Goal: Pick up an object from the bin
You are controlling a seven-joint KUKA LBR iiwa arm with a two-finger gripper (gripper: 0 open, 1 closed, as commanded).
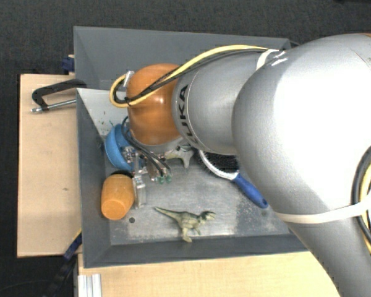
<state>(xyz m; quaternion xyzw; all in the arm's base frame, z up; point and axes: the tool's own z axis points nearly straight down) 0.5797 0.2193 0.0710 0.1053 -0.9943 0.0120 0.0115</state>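
While the pincer [145, 177] (grip: cannot tell) hangs beside 1 orange cylinder [117, 197], 1 dinosaur [187, 218] lies near.

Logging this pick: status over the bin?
Gripper low in bin, left side, beside orange cylinder and blue round thing. Grip not readable. Toy dinosaur lies apart, by bottom wall.

1 camera: looking down on the grey metal bin [173, 45] from above, leaning somewhat to 1 side, sitting close; the arm [297, 116] is reaching in from the right, hiding the bin's right part.
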